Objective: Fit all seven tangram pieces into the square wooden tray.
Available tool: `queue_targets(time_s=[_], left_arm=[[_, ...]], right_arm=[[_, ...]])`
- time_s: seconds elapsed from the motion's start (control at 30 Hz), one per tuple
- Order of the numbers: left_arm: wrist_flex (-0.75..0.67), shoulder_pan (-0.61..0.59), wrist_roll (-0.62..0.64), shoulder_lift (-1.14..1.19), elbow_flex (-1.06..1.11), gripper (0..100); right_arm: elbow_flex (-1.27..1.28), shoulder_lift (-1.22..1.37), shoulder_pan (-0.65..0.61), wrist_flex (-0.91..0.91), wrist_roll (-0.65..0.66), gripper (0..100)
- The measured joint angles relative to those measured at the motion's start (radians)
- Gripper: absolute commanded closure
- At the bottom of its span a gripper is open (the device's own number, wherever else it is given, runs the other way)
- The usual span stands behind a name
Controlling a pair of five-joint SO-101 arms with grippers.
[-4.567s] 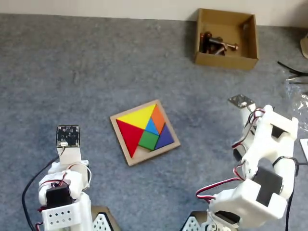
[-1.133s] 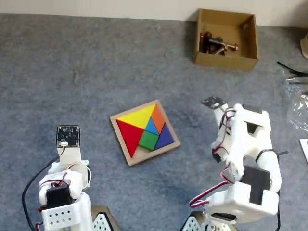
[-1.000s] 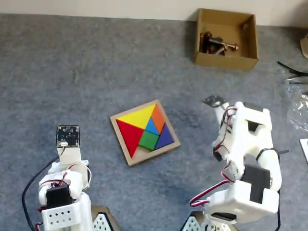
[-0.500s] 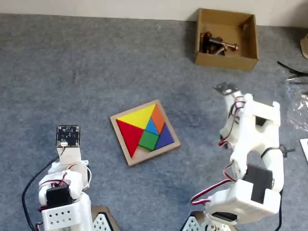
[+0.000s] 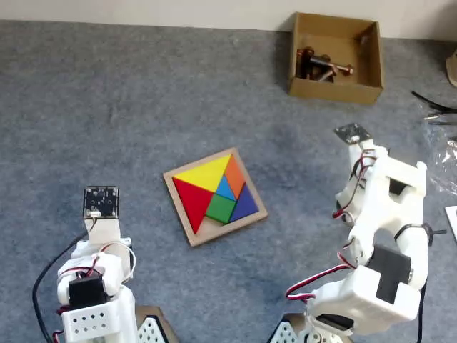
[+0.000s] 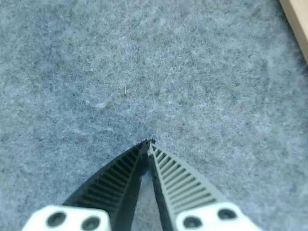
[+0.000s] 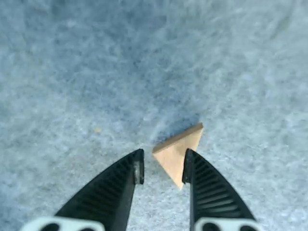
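The right tool (image 7: 163, 153) points down at the worktop, jaws spread around a pale triangle piece (image 7: 177, 154), at 3 o'clock from the tray (image 5: 202, 233). The left tool (image 6: 149, 143), pressed together, hovers at the tray's 8 o'clock.

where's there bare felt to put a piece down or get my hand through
Widest bare felt: beyond and left of the tray, out to the wall and the cardboard box. A strip lies between the tray and the left arm. Crowded: the right side, with the right arm, cables at the edge, and a triangle inside the open right gripper.
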Motion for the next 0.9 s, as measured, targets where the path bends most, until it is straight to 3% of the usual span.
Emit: queue_targets(time_s=[0.9], left_arm=[[0.000,0.000,0.000,0.000,0.000,99]], right_arm=[[0.072,-0.003,0.043,-0.066,0.060,86.7]])
